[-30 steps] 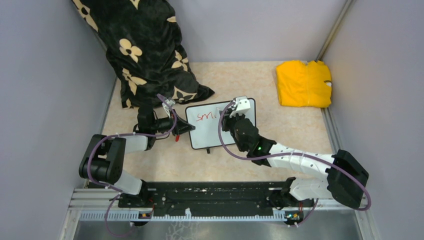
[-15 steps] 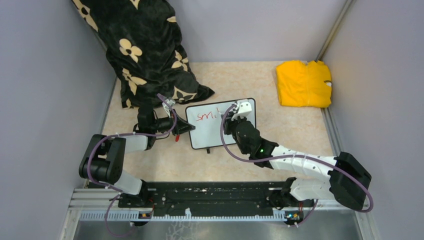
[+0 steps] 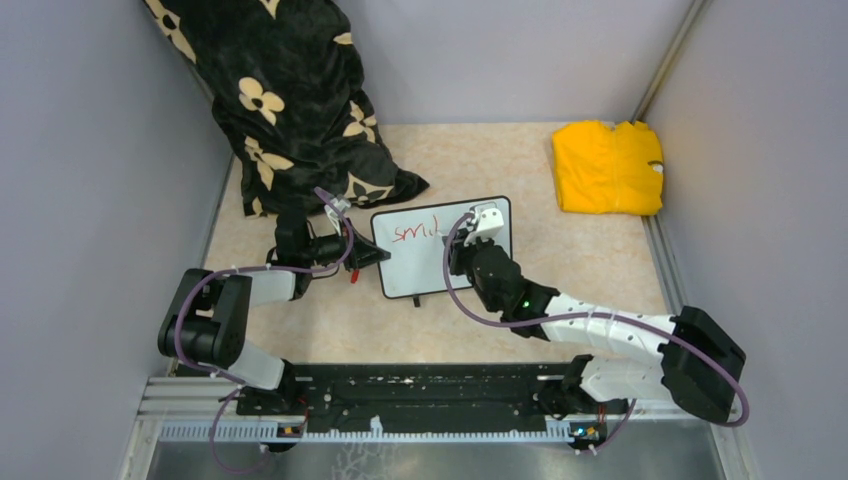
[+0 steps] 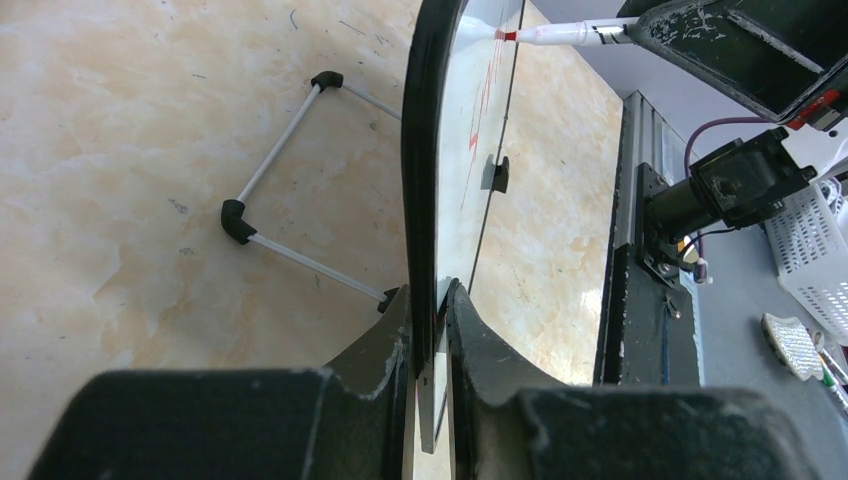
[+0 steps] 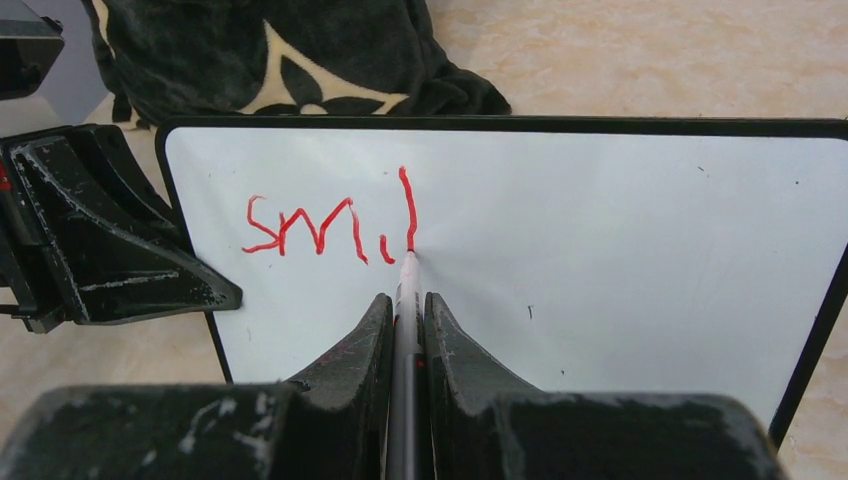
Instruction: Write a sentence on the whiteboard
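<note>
The whiteboard (image 3: 425,262) stands tilted on the table, also in the right wrist view (image 5: 620,250) and edge-on in the left wrist view (image 4: 425,150). The sentence (image 5: 330,225) reads "smil" in red near the board's top left. My left gripper (image 4: 428,300) is shut on the whiteboard's left edge (image 3: 378,255). My right gripper (image 5: 405,305) is shut on a red marker (image 5: 404,330), whose tip touches the board at the foot of the "l". From above the right gripper (image 3: 470,240) covers the board's right half.
A black cloth with cream flowers (image 3: 290,100) lies heaped at the back left, close behind the board. A folded yellow cloth (image 3: 607,167) lies at the back right. Grey walls close in both sides. The board's wire stand (image 4: 290,190) rests on the table behind it.
The right gripper has shifted slightly down the board and the stroke of the "l" has been added after "smi". The left arm has not moved.
</note>
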Robot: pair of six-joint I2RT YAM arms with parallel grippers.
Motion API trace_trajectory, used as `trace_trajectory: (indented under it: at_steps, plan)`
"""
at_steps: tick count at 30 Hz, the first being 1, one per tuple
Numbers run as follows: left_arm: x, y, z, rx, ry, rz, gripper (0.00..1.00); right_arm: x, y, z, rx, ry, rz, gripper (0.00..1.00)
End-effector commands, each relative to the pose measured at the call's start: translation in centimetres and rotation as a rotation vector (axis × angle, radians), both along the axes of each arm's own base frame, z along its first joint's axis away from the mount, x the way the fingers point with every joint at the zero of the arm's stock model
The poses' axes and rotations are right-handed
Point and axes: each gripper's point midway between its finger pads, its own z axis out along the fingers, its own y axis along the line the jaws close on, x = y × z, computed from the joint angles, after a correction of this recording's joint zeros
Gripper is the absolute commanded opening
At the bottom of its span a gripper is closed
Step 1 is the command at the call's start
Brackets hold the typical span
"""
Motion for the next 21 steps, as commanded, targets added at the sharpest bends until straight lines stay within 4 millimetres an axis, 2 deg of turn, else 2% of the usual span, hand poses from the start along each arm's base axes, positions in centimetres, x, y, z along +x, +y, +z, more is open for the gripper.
trace_trajectory:
  at_steps: [1, 12, 21]
  plan:
    - [0.0, -0.3, -1.1, 0.035, -0.007, -0.005, 0.0, -0.1, -0.7, 0.0, 0.016, 0.009, -0.012, 0.0]
    - [0.0, -0.3, -1.2, 0.037, -0.006, -0.006, 0.0, -0.2, -1.3, 0.0, 0.019, 0.009, -0.028, 0.0]
    - [0.0, -0.3, -1.2, 0.038, -0.006, -0.007, 0.0, -0.4, -1.1, 3.1, 0.086, -0.055, -0.004, 0.0]
